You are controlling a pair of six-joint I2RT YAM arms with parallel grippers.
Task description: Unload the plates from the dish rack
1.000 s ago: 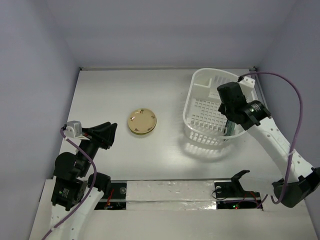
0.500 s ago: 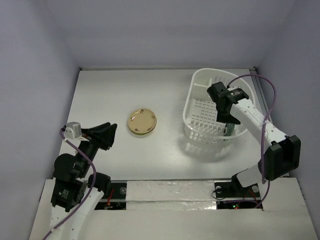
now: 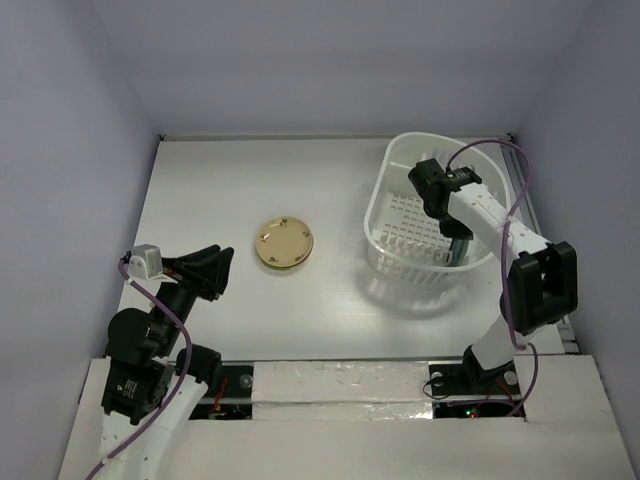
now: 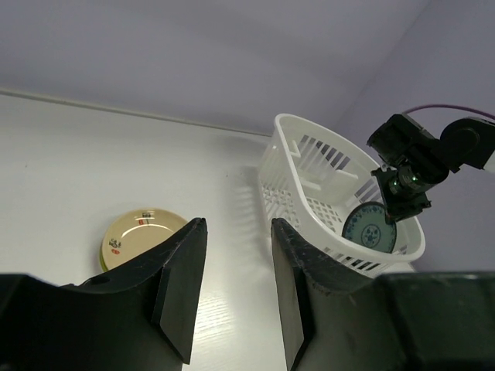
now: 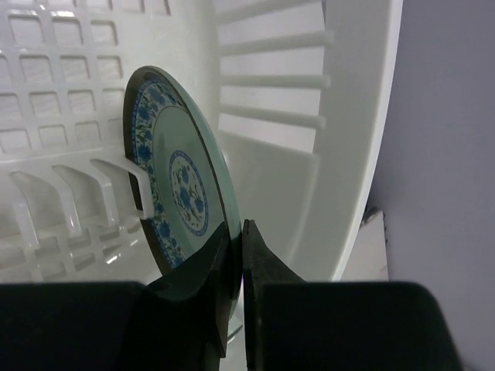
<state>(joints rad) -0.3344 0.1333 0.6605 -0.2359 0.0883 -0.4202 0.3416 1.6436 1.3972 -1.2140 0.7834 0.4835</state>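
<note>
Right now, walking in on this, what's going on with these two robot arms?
The robot is unloading a dish rack. Its right claw is down inside it, pinched on the rim of a blue-and-white plate that stands on edge near the rack's wall. A yellow plate lies flat on the table, outside the rack. The left claw hangs open at the near left, holding nothing.

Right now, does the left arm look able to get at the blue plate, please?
Probably not: the blue plate stands inside the rack across the table, the right hand clamped on its rim.
</note>
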